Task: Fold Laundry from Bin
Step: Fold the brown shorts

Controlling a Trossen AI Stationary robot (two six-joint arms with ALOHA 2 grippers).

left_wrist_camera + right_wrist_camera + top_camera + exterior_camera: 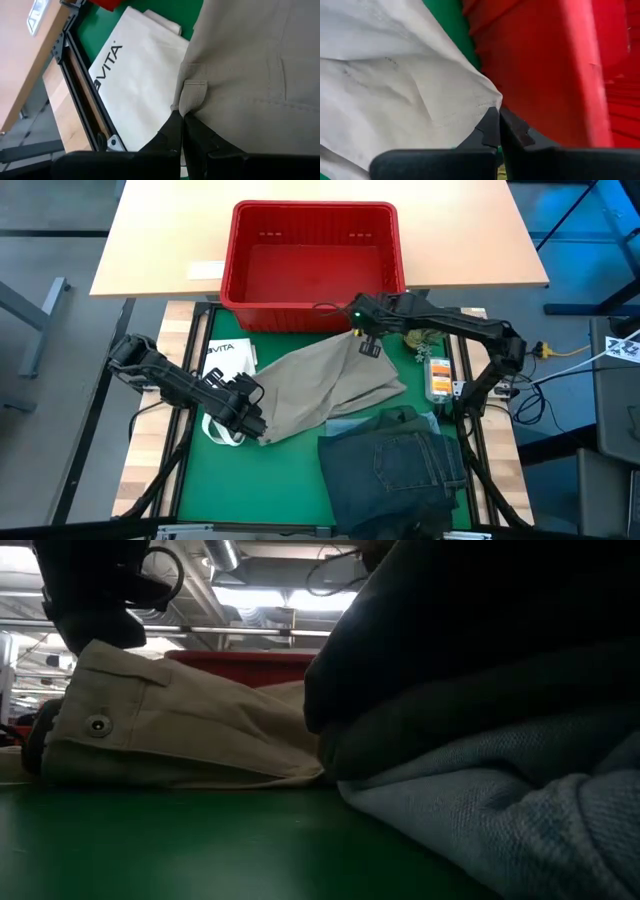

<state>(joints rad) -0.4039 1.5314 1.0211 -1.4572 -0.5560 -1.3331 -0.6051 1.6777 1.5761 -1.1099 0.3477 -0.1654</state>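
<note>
Khaki-beige trousers [320, 390] lie slantwise on the green mat, waist end at the near left and leg end close to the red bin [312, 255]. My left gripper [250, 420] is shut on the waist end, whose button [97, 724] shows in the low view. My right gripper [365, 338] is shut on the leg end, just in front of the bin's near wall [540, 75]. A stack of folded dark jeans [400, 465] rests on the mat at the near right. My left gripper pinches the edge of the trousers' waistband [186, 111] between its two fingers, right beside a belt loop [194, 94]. The fingers slant down from the table's left. The waist end rests on the mat. My right gripper pinches a corner of the leg's hem [482, 105] between its two fingers, slanting down from the right. The cloth falls away from that corner toward the mat, slack and creased.
A white tote bag [228, 360] with printed letters lies on the mat under the trousers' left side. An orange-and-white object [438, 378] sits at the mat's right edge. Black frame rails [190, 370] border the mat. The bin stands on a wooden table [160, 240] beyond the mat.
</note>
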